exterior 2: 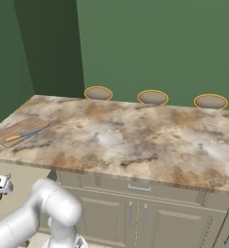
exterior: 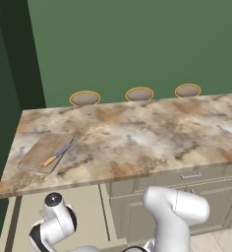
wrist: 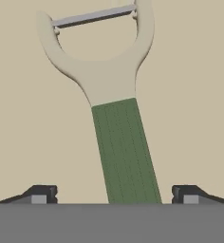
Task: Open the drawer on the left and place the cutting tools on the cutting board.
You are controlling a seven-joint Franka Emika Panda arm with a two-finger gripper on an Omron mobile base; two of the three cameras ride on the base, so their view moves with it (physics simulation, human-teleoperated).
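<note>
Your gripper is spread wide, its fingertips either side of the peeler's green handle, not touching it.

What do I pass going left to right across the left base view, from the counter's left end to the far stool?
Board → knife lying on it → left stool → middle stool → right stool.
</note>
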